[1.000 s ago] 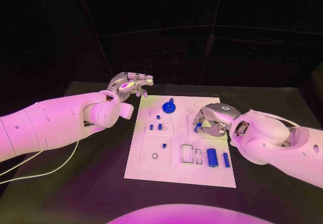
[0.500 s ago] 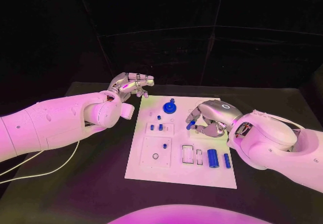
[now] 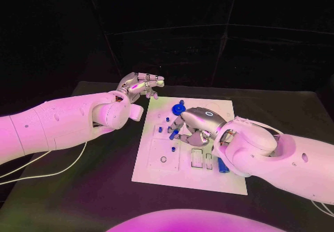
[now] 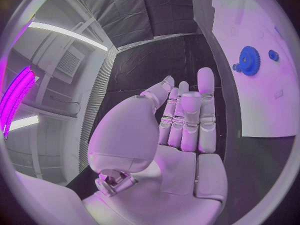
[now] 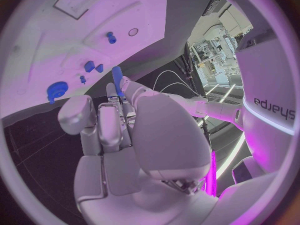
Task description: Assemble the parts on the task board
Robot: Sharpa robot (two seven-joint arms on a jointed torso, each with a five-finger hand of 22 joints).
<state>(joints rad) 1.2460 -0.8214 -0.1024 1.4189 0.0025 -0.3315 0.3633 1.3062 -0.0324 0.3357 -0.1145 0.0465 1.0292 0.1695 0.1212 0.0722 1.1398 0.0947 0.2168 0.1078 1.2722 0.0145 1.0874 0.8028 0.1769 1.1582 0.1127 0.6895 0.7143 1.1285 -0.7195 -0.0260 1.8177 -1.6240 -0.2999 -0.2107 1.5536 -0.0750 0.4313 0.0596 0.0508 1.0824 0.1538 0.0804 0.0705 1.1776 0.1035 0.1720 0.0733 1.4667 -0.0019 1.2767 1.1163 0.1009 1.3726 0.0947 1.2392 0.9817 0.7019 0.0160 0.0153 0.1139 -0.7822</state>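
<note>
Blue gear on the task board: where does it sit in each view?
Head view: blue gear at the task board's far end, between both hands.
Left wrist view: gear beyond the left hand.
Right wrist view: gear past the right hand.
Shared landmark: the white board.

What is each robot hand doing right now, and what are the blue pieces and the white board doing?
Left hand: held beyond the board's far left corner, holding nothing.
Right hand: over the board, pinching a blue peg.
Blue gear: sitting at the board's far end.
Blue cylinder: lying at the near end, partly behind the right arm.
Task board: flat on the table.
</note>
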